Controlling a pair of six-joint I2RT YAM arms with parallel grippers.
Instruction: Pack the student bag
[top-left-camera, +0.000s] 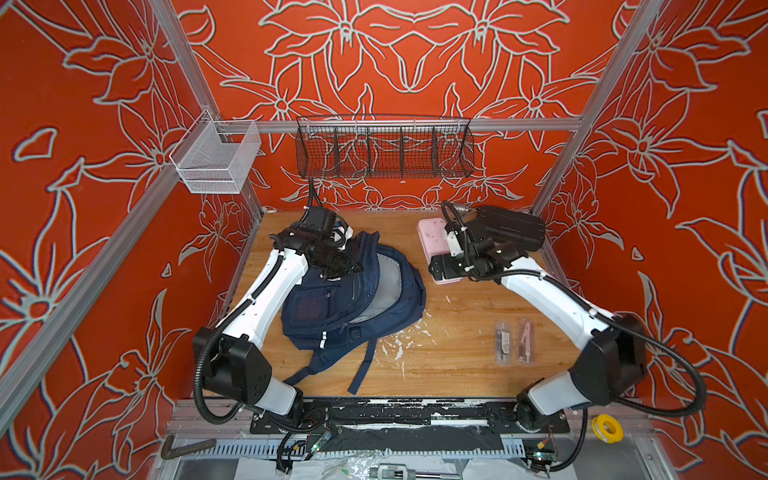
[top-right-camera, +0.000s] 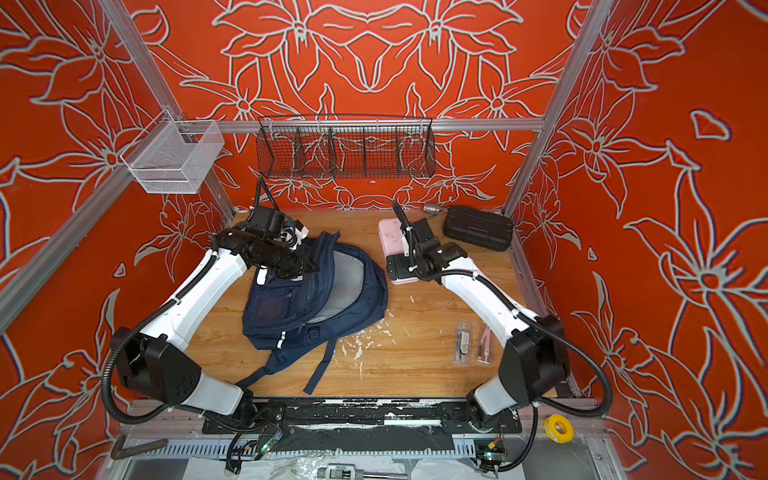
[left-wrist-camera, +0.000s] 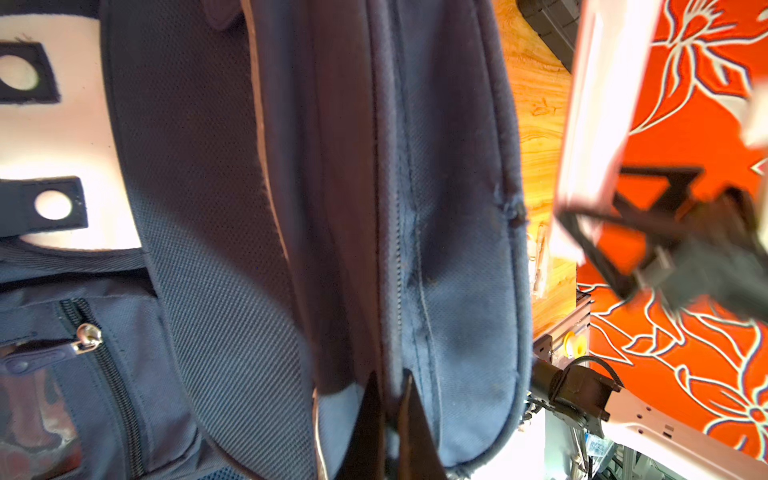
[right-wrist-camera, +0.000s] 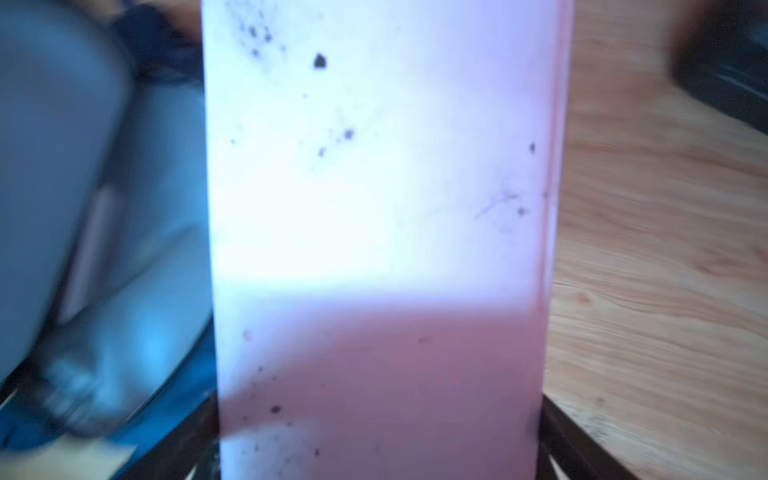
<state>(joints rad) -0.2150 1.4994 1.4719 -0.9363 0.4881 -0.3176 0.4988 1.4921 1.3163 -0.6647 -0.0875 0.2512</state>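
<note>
The student bag (top-left-camera: 357, 303) (top-right-camera: 320, 303) lies on the left half of the wooden table, navy, its main compartment gaping to show grey lining (top-left-camera: 388, 286). My left gripper (top-left-camera: 343, 266) (top-right-camera: 301, 266) sits at the bag's far upper edge. In the left wrist view it (left-wrist-camera: 390, 378) is shut on a fold of the bag's (left-wrist-camera: 208, 208) navy fabric by the zip seam. My right gripper (top-left-camera: 444, 266) (top-right-camera: 399, 266) (right-wrist-camera: 378, 415) is shut on a pink box (top-left-camera: 432, 232) (top-right-camera: 388, 237) (right-wrist-camera: 374, 166) to the right of the bag, one finger against each long side.
A black ribbed hard case (top-left-camera: 513, 228) (top-right-camera: 478, 228) lies at the back right. Two clear packets (top-left-camera: 503, 340) (top-left-camera: 524, 340) rest near the right arm. A black wire basket (top-left-camera: 384, 149) hangs on the back rail, and a white mesh basket (top-left-camera: 216, 160) on the left side rail. A yellow tape roll (top-left-camera: 607, 428) lies front right.
</note>
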